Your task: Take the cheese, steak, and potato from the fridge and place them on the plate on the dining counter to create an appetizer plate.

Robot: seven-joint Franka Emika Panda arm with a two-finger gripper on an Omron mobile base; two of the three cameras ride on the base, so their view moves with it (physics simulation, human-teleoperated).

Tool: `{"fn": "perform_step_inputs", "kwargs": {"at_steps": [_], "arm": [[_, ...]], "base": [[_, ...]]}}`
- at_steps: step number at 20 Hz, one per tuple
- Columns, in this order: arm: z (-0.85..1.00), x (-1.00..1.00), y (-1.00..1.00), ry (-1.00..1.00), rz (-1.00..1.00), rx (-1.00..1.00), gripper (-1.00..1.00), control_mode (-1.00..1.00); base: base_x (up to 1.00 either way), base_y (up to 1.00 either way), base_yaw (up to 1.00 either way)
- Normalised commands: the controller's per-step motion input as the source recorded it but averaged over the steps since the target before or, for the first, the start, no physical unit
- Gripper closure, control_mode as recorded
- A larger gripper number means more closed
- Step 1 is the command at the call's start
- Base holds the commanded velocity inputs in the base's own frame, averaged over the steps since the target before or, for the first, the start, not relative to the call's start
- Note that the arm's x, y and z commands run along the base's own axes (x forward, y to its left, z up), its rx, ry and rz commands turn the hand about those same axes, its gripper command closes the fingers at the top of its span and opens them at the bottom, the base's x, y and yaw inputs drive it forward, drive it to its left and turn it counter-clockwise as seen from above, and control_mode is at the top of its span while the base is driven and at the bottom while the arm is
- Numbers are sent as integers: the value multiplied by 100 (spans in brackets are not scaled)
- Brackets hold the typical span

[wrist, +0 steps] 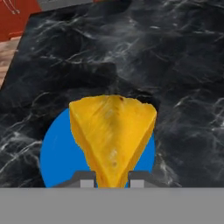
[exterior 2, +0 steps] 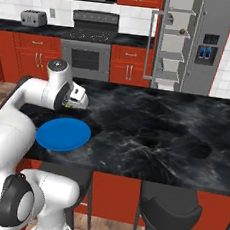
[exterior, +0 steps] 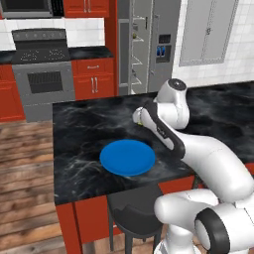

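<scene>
Tall grey two-door fridge (exterior 2: 189, 49) far beyond jaws, door open; small brown round item, likely potato (exterior 2: 182, 31), on shelf; steak not made out.
Black white-veined marble tabletop of dining counter (exterior 2: 151, 126) below jaws.
Flat round bright blue plate (exterior: 127, 157) under jaws, bare.
Yellow-orange cheese wedge (wrist: 113, 135) clamped in jaws of gripper (wrist: 112, 178), above plate.
Judged: first of three foods nearly delivered; release pending, two fetches left.

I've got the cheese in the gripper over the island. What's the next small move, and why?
Probably lower it straight down toward the flat round bright blue plate. In the hand view the yellow-orange cheese wedge sits clamped in the shut gripper with the plate right behind it, bare on the black white-veined marble dining counter. Release only once it is close.
</scene>
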Motion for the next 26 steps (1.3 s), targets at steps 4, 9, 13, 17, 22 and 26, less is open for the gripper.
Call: {"fn": "perform_step_inputs", "kwargs": {"at_steps": [4,9,13,17,22,26], "arm": [[-50,25,11,26,0,0,100,-100],[-61,19,9,21,1,0,100,-100],[-59,17,4,11,2,0,100,-100],[-58,16,8,0,2,0,100,-100],[-58,22,10,-5,2,0,100,-100],[-50,29,12,-5,2,0,100,-100]], "base": [[0,0,0],[0,0,0],[0,0,0],[0,0,0],[0,0,0],[0,0,0]]}}
